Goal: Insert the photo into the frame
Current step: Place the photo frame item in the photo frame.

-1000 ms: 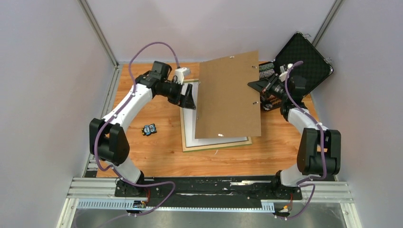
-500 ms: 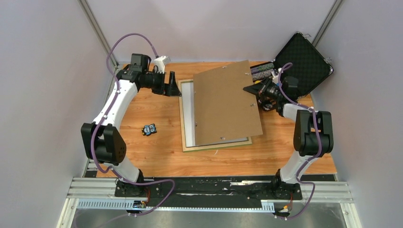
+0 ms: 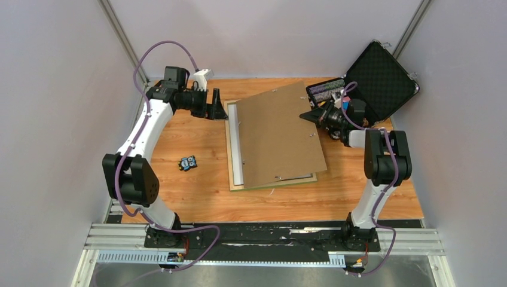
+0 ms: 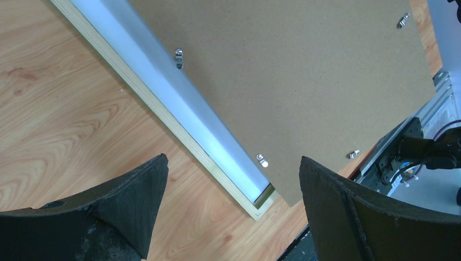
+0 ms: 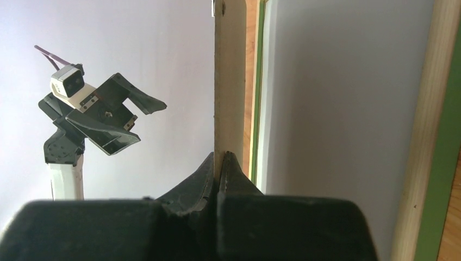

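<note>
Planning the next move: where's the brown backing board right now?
Top view, table centre: the backing board sits askew over the frame, its right edge pinched by the right gripper.

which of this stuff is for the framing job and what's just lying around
For the job: frame; white sheet in it, maybe the photo face down; backing board in the right gripper.
Lying about: small blue-black object; open black case.

Right fingers (image 5: 201, 179) pinching backing board (image 5: 228, 81) edge, frame (image 5: 427, 136) alongside
</note>
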{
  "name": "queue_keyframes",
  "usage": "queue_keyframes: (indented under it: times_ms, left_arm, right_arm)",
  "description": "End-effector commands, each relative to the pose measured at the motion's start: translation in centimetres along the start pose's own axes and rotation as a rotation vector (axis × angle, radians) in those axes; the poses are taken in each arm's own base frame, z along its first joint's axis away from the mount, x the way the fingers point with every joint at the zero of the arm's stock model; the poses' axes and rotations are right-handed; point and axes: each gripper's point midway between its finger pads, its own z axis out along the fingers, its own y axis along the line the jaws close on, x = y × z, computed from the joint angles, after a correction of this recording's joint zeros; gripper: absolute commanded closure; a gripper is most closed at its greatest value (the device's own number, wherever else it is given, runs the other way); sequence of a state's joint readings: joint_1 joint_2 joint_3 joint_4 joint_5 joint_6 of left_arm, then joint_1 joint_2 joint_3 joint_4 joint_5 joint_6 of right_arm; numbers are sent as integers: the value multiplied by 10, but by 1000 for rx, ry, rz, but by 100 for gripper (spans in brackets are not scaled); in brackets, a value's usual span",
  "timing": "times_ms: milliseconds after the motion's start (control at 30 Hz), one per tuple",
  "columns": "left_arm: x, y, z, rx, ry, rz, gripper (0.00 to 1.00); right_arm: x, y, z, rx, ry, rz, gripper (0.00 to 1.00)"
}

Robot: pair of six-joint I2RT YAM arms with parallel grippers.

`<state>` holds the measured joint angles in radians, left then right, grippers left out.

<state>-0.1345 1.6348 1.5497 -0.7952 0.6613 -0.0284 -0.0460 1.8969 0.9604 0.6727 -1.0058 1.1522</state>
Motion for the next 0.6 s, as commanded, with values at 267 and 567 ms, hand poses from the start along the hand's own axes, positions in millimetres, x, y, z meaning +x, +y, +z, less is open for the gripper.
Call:
queue_keyframes:
  times_ms: [267, 567]
  left_arm:
    - [-10, 3, 2, 19, -25, -6, 3]
    - [-8, 7, 4, 21, -20, -16, 3]
  right_arm:
    - [-8, 19, 23, -87, 22, -80, 100]
    - [-14, 11, 29, -90, 11, -61, 100]
